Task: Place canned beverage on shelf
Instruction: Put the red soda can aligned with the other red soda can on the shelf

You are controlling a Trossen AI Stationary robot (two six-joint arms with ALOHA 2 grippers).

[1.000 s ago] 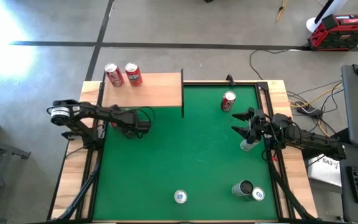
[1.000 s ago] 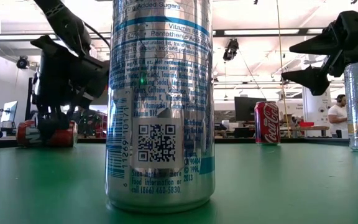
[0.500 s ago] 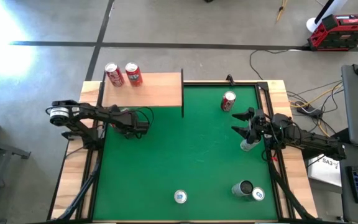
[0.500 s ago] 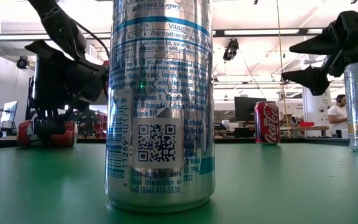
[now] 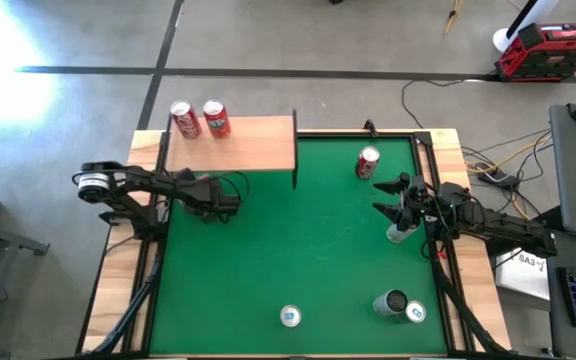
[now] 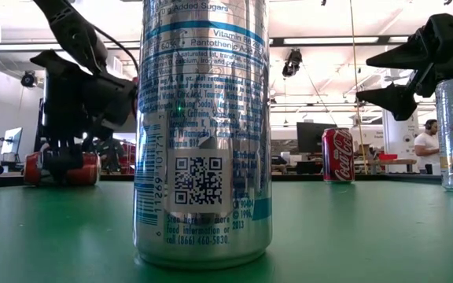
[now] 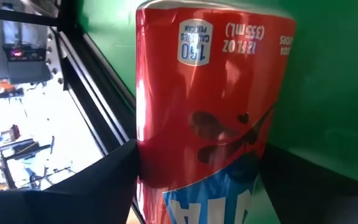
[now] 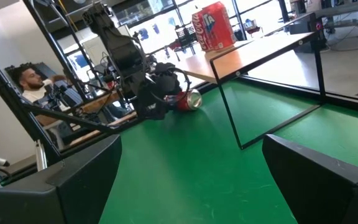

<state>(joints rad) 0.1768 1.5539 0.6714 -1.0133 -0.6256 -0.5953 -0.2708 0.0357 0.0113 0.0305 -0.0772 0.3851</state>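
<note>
- the left gripper (image 5: 230,203) sits at the left edge of the green mat (image 5: 298,250) in the high view, just below the shelf (image 5: 233,146); its fingers (image 7: 86,186) flank a red can (image 7: 207,112), which the left wrist view shows close up between them.
- the right wrist view shows that red can lying on its side on the mat at the left gripper's tip; whether the fingers press on it or only bracket it cannot be told.
- the shelf, a light-wood board on thin black legs, fills the upper left corner of the bench (image 5: 458,160); two red cans (image 5: 199,119) stand upright side by side at its upper left corner.
- the right gripper (image 5: 400,200) is at the right side of the mat, fingers spread wide and holding nothing, right above a silver can (image 5: 398,233).
- another red can (image 5: 367,163) stands upright on the mat, up and left of the right gripper.
- a tall silver can (image 6: 203,130) fills the middle of the low view; in the high view it stands at the mat's lower edge.
- two more cans stand upright side by side at the lower right of the mat.
</note>
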